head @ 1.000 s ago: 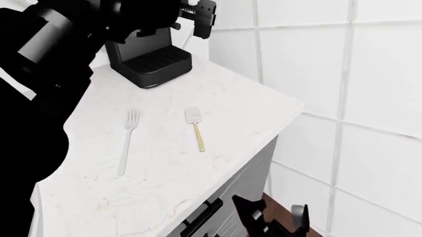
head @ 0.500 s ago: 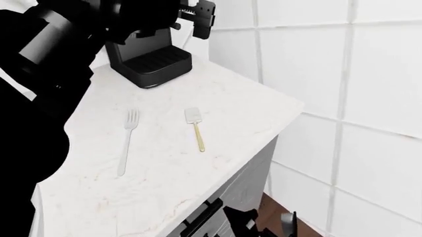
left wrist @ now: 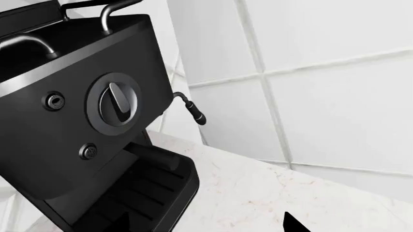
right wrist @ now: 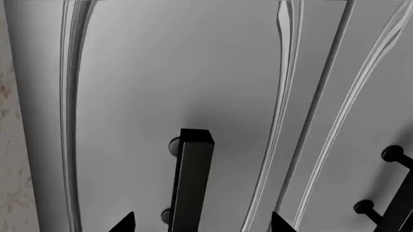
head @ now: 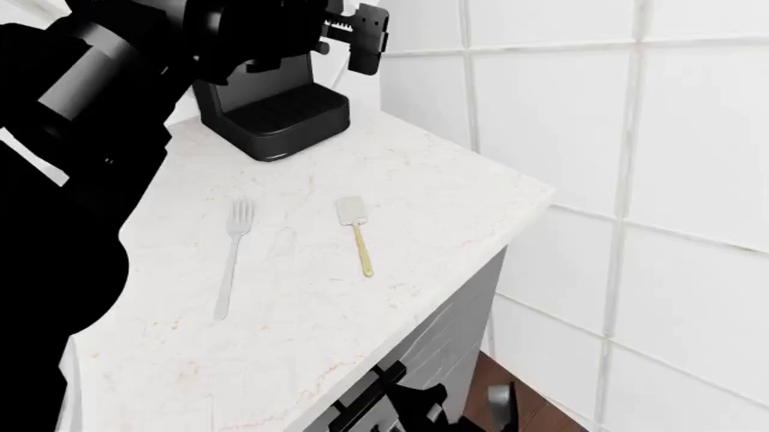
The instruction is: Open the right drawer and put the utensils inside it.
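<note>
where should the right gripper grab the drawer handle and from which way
Grip the black bar handle mid-span, between its two knobs, coming straight at the drawer front. The bar stands off the front on those knobs, leaving room behind for a finger. The right gripper already has a fingertip to each side of the bar, so probably just advance and close.

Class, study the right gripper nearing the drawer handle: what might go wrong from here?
1. The right gripper has open fingers either side of the black bar handle of the grey scroll-fronted drawer; closing off-centre may slip off the bar.
2. A second black handle sits close by and might be bumped.
3. The silvery fork and gold-handled spatula lie above; a jerky pull might shift them.
</note>
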